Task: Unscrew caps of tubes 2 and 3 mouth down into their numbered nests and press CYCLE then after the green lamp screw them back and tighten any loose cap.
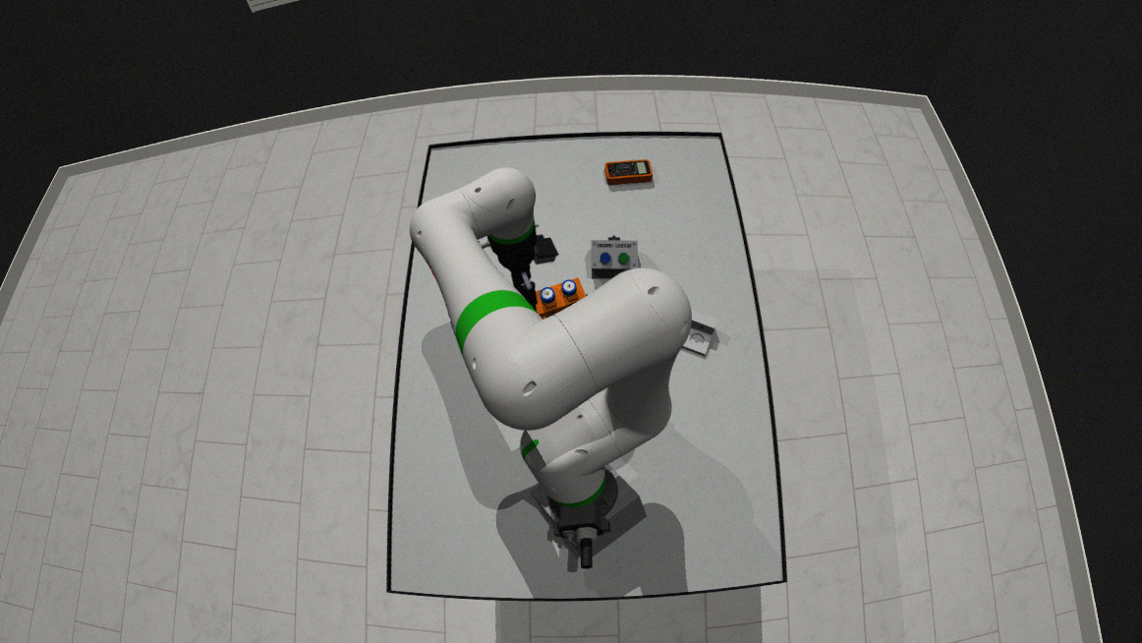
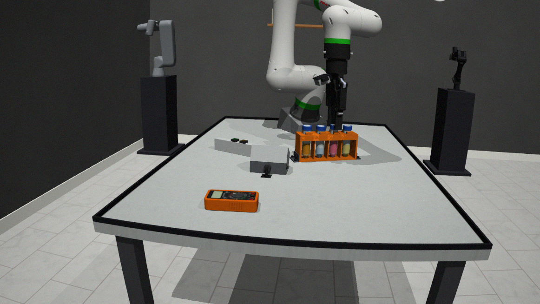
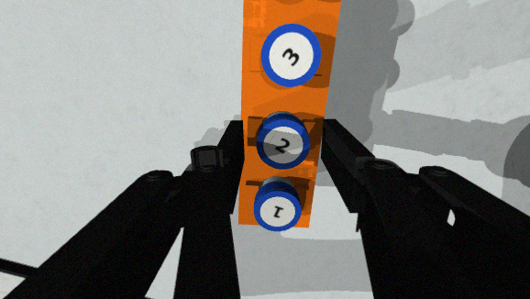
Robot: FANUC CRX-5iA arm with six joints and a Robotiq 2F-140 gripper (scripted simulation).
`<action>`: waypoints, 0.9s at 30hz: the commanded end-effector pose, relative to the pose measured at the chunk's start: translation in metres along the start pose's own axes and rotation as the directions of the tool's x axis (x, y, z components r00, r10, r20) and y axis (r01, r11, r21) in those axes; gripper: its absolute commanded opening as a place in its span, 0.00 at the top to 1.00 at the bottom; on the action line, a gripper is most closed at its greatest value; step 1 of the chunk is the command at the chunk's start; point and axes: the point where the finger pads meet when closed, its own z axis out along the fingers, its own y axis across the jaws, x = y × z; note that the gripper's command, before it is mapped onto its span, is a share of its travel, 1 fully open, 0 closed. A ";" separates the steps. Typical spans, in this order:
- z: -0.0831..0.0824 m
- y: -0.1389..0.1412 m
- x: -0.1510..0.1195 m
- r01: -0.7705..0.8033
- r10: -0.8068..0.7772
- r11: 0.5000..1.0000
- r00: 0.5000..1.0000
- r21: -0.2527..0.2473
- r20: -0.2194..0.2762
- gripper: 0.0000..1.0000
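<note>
The orange tube rack holds four tubes with blue-rimmed white caps. My gripper points straight down over tube 2. Its black fingers stand on either side of cap 2, with a gap on each side, so it is open. Cap 2 sits on its tube. Cap 3 and cap 1 are on their tubes. Cap 4 is on too. In the top view the arm hides tube 1.
The grey key housing with the blue key and green key stands beside the rack. The cap tray has two dark lamps. An orange multimeter lies toward the far table edge.
</note>
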 end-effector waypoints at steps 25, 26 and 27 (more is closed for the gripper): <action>-0.007 -0.001 0.000 -0.073 0.073 0.997 0.997 0.003 -0.012 0.70; -0.007 -0.001 0.000 -0.073 0.073 0.997 0.997 0.003 -0.012 0.70; -0.010 -0.001 0.000 -0.073 0.073 0.997 0.997 0.003 -0.012 0.70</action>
